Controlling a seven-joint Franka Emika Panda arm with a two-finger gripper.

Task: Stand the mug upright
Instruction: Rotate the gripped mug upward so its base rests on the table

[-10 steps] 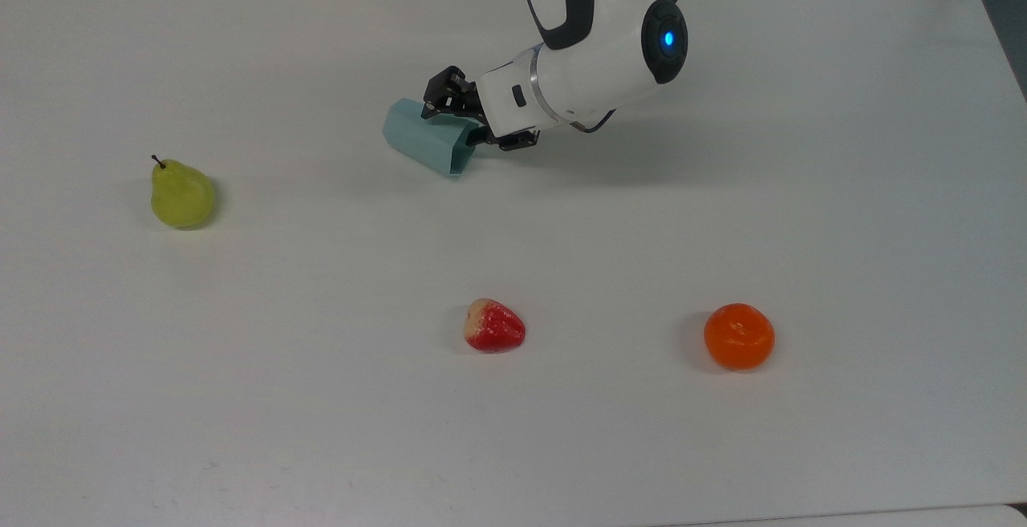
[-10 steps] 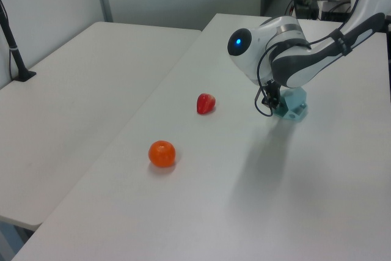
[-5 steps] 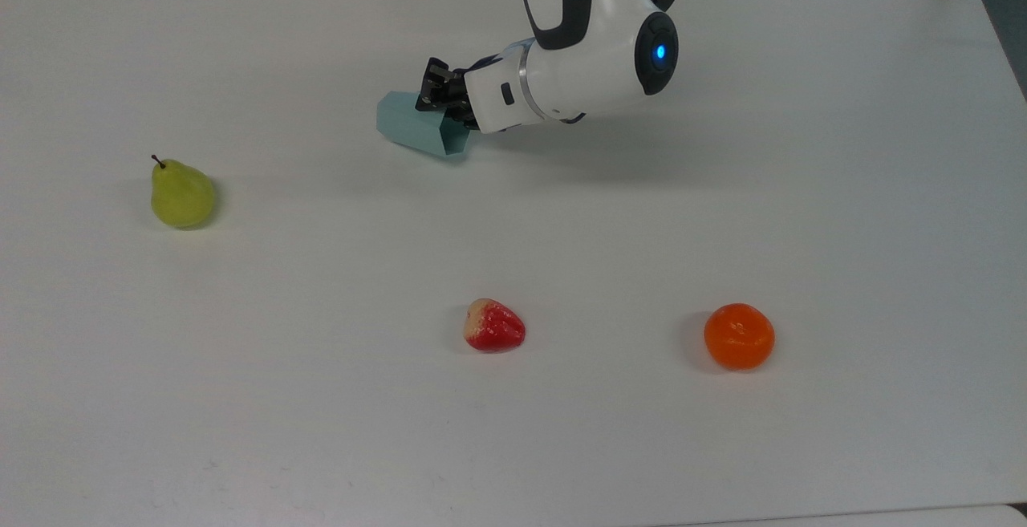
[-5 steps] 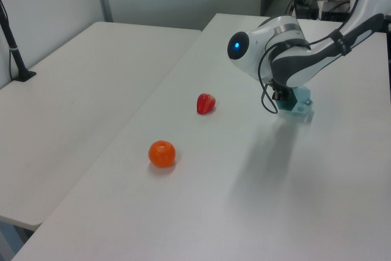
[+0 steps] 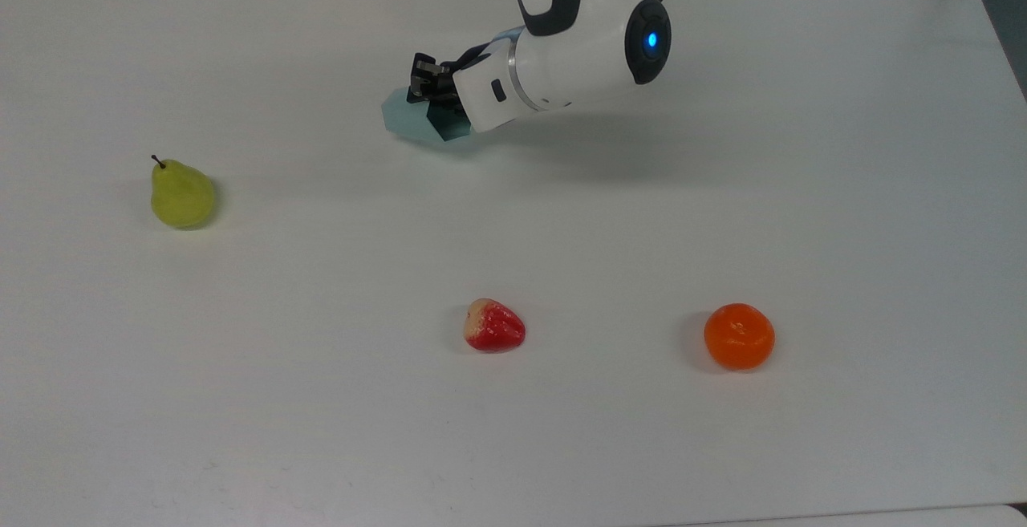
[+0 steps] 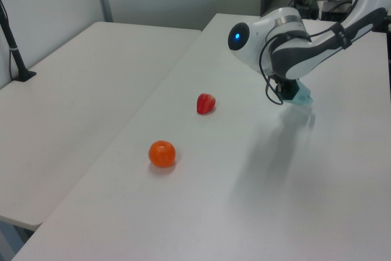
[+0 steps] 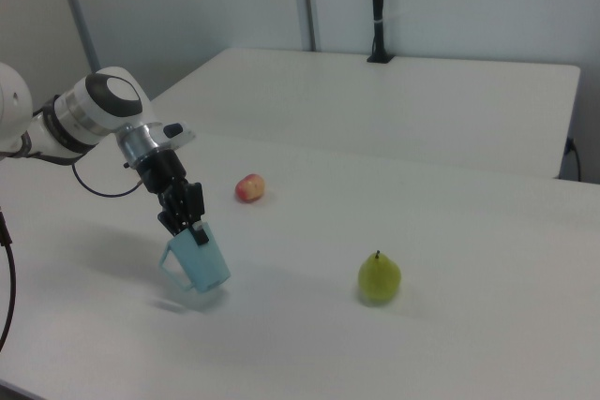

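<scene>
White table (image 5: 241, 399), claw (image 7: 190, 222) gripping tilted mug (image 7: 199, 264)

White rounded arm (image 5: 574, 54) with dark grey panels, blue light, black hand (image 7: 187, 217).

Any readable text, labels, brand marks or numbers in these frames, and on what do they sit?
None can be read.
The mug, held at its rim by the gripper, carries no print.
The pear, the strawberry and the orange carry no stickers.
The arm's casing has a blue light, but no legible lettering.
The table is unmarked.
</scene>
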